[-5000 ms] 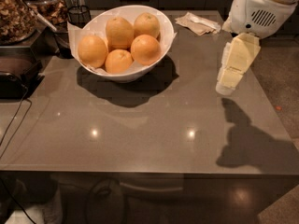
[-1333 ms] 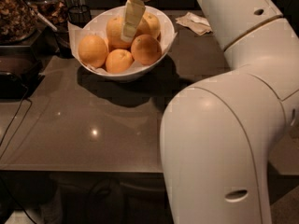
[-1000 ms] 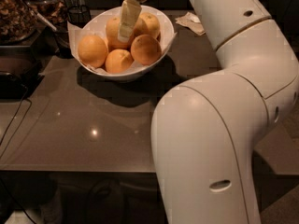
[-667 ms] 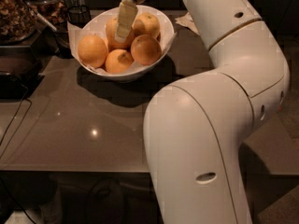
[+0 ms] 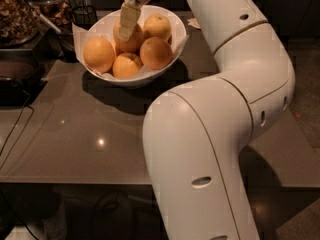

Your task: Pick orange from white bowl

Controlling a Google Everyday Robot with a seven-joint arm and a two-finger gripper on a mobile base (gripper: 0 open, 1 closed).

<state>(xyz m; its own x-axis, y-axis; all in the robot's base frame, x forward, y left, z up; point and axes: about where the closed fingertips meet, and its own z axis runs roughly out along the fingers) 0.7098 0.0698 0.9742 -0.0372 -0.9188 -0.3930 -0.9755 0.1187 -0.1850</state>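
Observation:
The white bowl stands at the back of the grey table, lined with white paper, and holds several oranges. One orange lies at the left, one at the front, one at the right and one at the back right. My gripper hangs from above inside the bowl's rim. Its tip is over and against the back-left orange, which it partly hides.
My white arm fills the right half of the view and hides the table there. A container of nuts and a black mesh cup stand at the back left. A dark appliance and a cable sit at the left edge.
Five seconds ago the gripper hung right of the bowl. It has swung left over the bowl and, in the last second, drifted slightly left and lower onto the back-left orange.

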